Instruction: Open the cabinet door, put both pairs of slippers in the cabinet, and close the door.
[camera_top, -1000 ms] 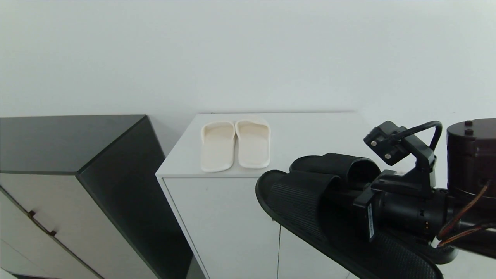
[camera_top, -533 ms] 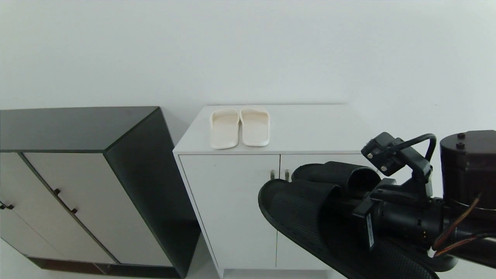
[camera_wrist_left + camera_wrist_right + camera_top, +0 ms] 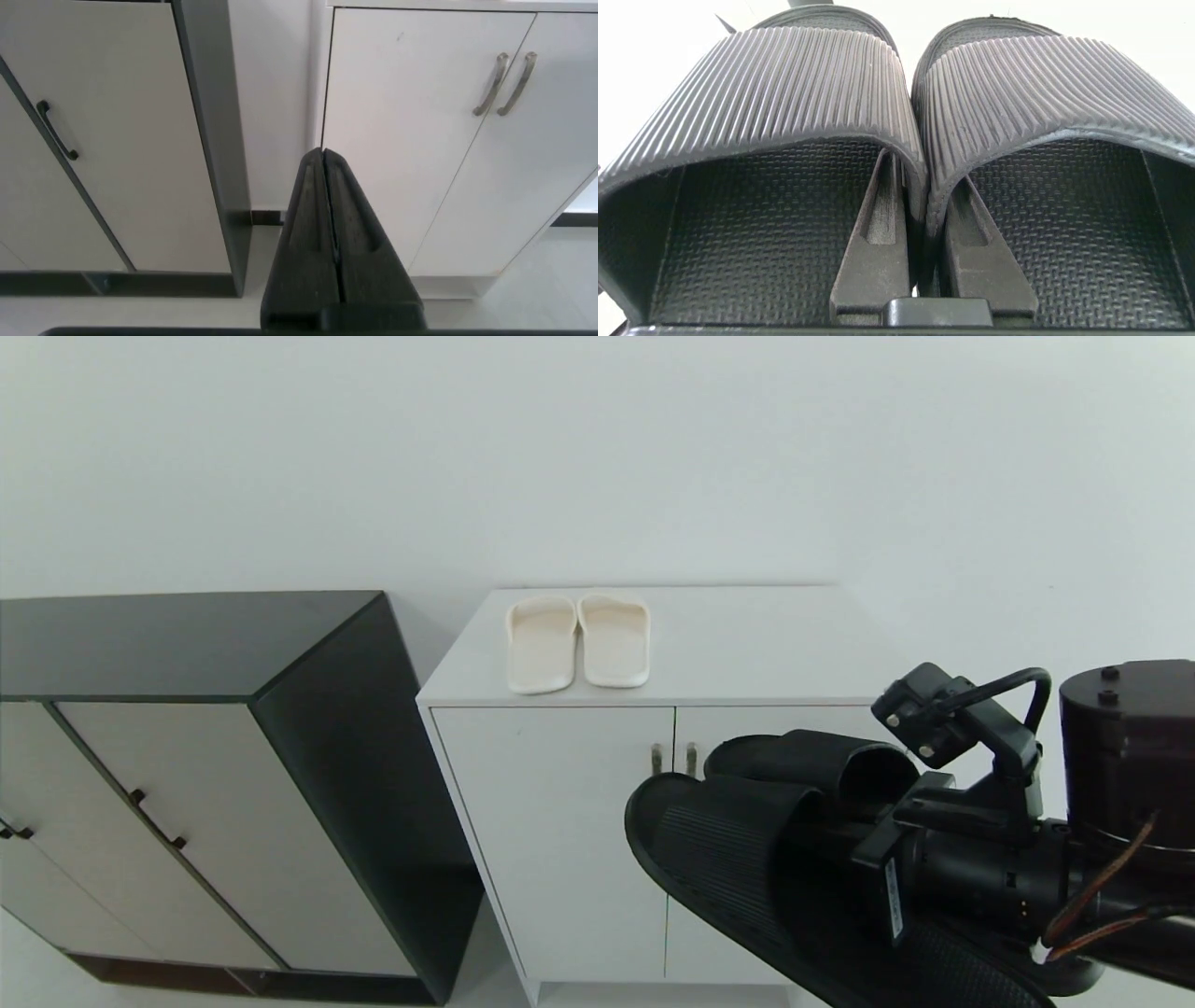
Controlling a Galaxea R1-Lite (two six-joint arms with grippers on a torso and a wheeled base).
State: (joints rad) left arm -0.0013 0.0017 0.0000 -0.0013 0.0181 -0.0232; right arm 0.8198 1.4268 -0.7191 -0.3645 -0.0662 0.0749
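the two-door cabinet [image 3: 551,840] stands against the wall [image 3: 597,457], its two handles [image 3: 672,758] side by side where the shut doors meet. on its top, toward the left and near the front edge, one pair of slippers [image 3: 577,642] lies side by side. a second cabinet [image 3: 187,784] stands just beside it on the left. before the right door, the other pair of slippers [image 3: 728,840] hangs on the right gripper [image 3: 920,201], one finger inside each slipper. the left gripper [image 3: 322,233] is low before the gap between the cabinets.
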